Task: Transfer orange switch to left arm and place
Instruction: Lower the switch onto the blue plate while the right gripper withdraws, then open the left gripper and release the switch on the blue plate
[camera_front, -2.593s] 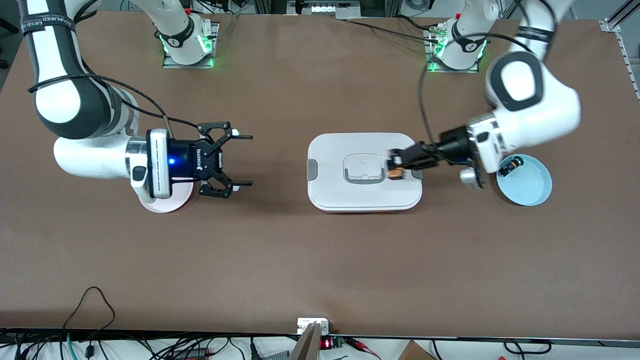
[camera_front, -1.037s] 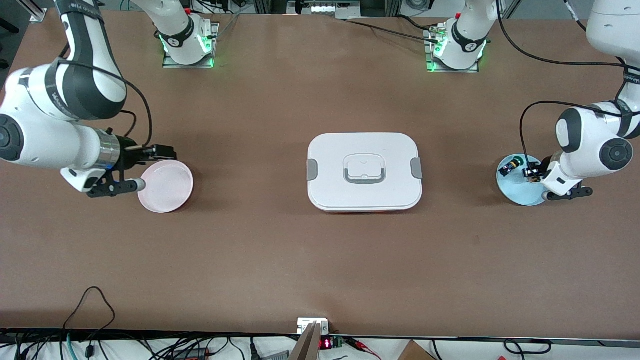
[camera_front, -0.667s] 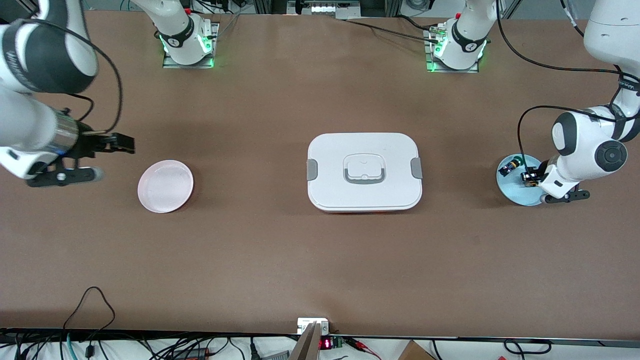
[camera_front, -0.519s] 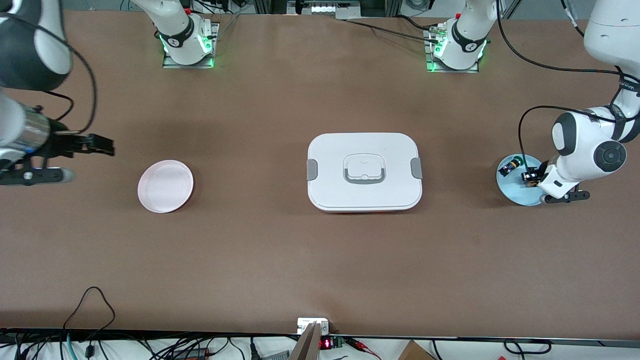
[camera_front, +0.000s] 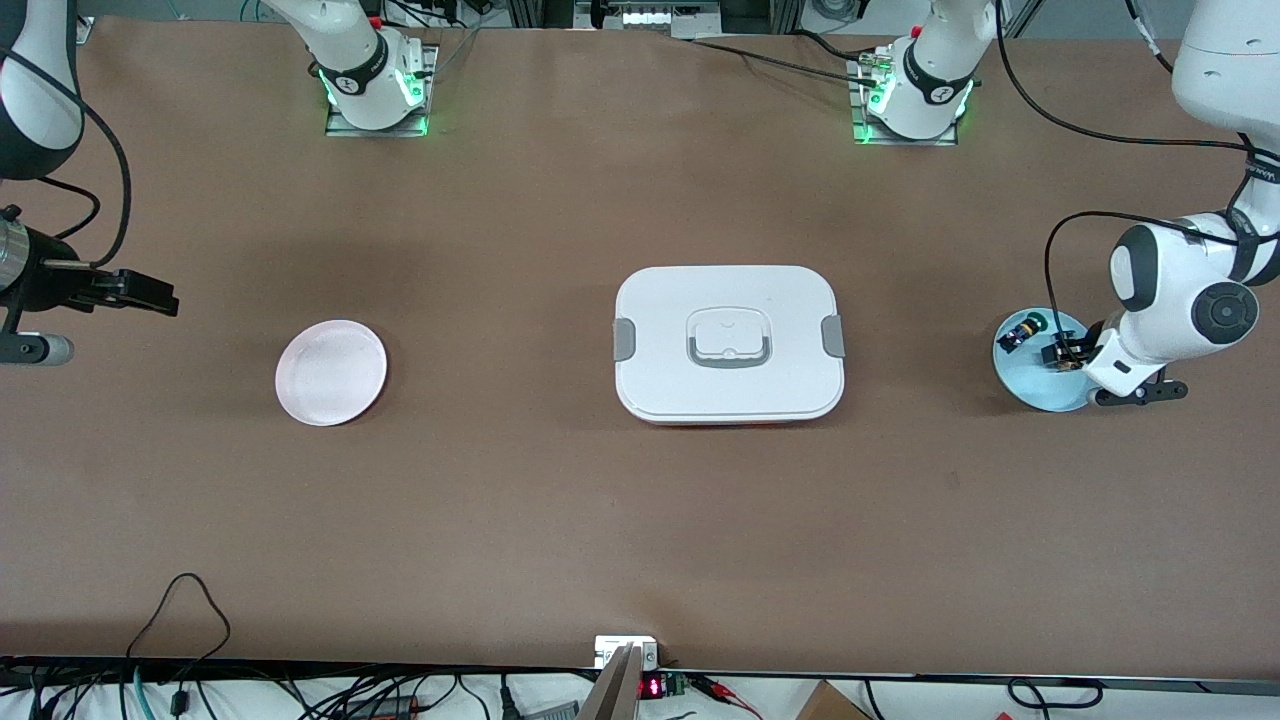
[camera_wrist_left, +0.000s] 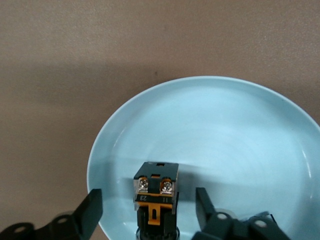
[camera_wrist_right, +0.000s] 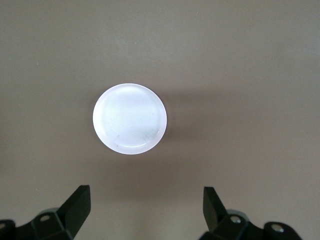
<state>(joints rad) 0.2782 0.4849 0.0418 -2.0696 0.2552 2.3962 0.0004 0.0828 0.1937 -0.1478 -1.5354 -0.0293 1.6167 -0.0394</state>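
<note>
The orange switch (camera_front: 1058, 354) lies in the light blue plate (camera_front: 1040, 385) at the left arm's end of the table. In the left wrist view the switch (camera_wrist_left: 156, 197) shows its black and orange base with two screws; its cap is hidden. My left gripper (camera_front: 1064, 352) is low over the plate, open, its fingers (camera_wrist_left: 91, 212) standing either side of the switch with a gap on each side. My right gripper (camera_front: 160, 298) is open and empty over bare table near the right arm's end. The white box (camera_front: 660, 330) sits at mid-table.
A small switch with a green cap (camera_front: 1025, 327) also lies in the blue plate. An empty pink plate (camera_front: 331, 372) sits toward the right arm's end; it also shows in the right wrist view (camera_wrist_right: 129, 118). Cables run along the table edge nearest the front camera.
The left gripper, earlier shut on the orange switch over the box, now stands open around it in the blue plate. The right gripper has moved off the pink plate toward its table end.
</note>
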